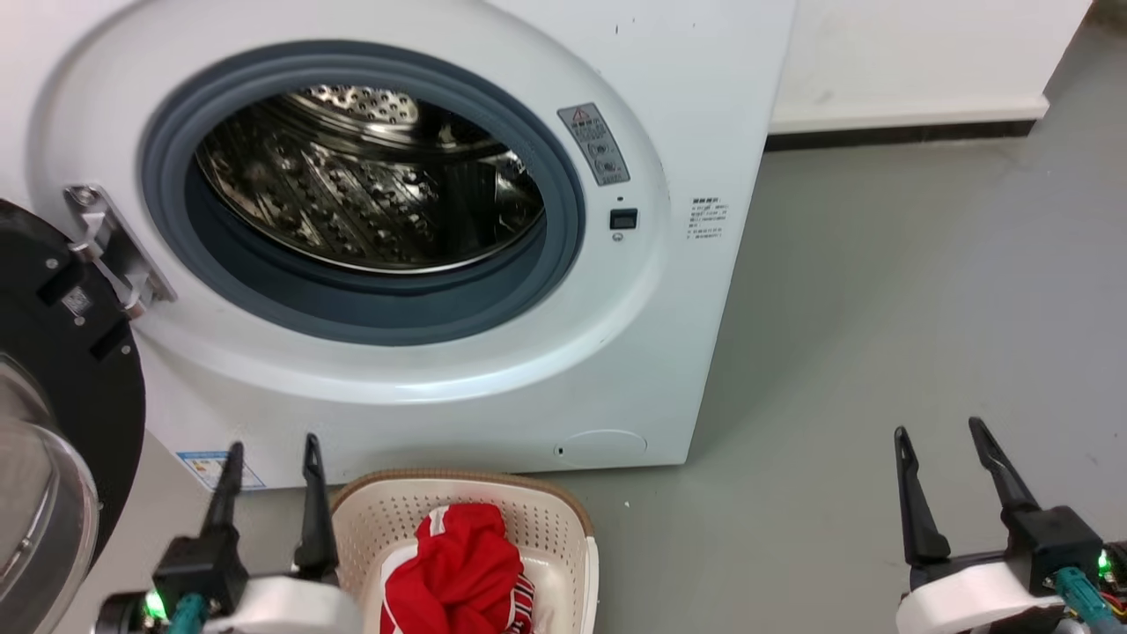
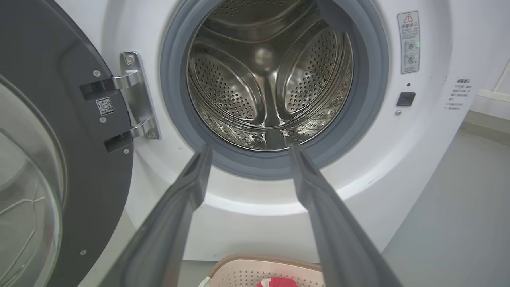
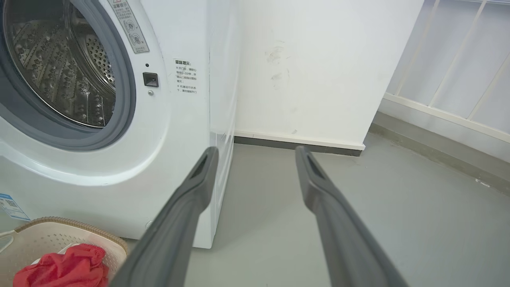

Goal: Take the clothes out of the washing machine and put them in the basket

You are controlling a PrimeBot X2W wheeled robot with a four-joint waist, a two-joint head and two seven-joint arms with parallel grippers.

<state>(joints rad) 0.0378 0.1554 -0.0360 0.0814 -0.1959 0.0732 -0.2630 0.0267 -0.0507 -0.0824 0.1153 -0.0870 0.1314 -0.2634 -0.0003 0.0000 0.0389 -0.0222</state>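
The white washing machine point(image 1: 687, 106) stands with its door swung open, and its steel drum point(image 1: 370, 176) holds nothing that I can see. Red clothes point(image 1: 462, 572) with white trim lie bunched in the cream basket point(image 1: 577, 537) on the floor in front of the washer. My left gripper point(image 1: 273, 449) is open just left of the basket, fingers pointing toward the washer's front. Over bare floor at the lower right, my right gripper point(image 1: 938, 431) is open and holds nothing. The left wrist view looks straight into the drum point(image 2: 271, 75); the right wrist view catches the clothes point(image 3: 63, 269) in the basket point(image 3: 51, 235).
The black-framed glass door point(image 1: 53, 423) hangs open at the far left, close beside my left arm. A white wall with a dark skirting point(image 1: 907, 132) runs behind the washer on the right. Grey floor point(image 1: 880, 308) stretches to the right of the machine.
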